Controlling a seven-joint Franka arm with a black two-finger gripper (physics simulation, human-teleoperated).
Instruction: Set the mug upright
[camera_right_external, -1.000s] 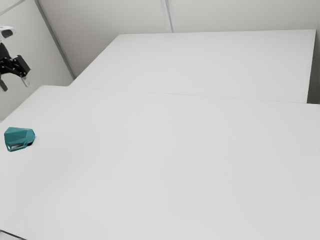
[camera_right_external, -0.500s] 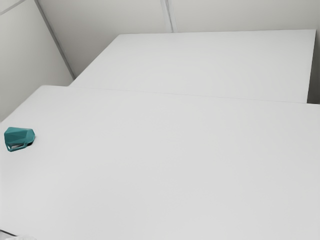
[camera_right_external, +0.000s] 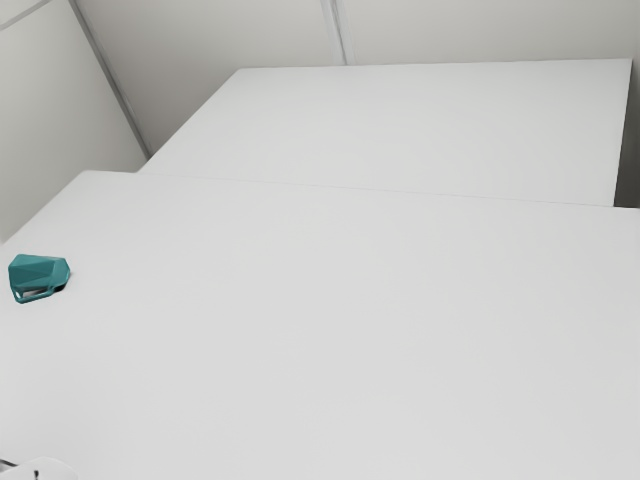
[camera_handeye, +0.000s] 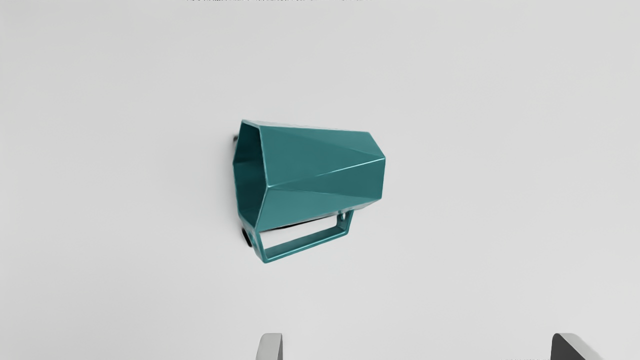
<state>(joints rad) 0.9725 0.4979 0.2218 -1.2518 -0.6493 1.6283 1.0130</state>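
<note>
The mug (camera_handeye: 320, 172) lay on its side on the white table (camera_right_external: 330, 320), near the exterior view's left edge, so it was not upright. The robot had only the one arm (camera_right_external: 40, 470), a white rounded part of which stood at the lower left corner of that view, and the gripper (camera_handeye: 417, 345) was open, its fingers wide apart with nothing between them.

From the gripper, the mug lay out ahead of the fingertips, apart from them and shifted towards the pale-faced finger's side. Its handle (camera_handeye: 307, 245) was on the flank nearest the gripper. The long axis, mouth to base, ran roughly along the line from one fingertip to the other — the open mouth (camera_handeye: 250, 172) faced out past the pale finger's side, the narrower base towards the dark-faced finger's side.

That was the relation the coming move turned on: closed as it stood, the gripper would likely have pressed on rim and base. A grip across the body seemed to call for the hand to come over the mug and turn about a quarter — then lift and tip it, mouth up.
</note>
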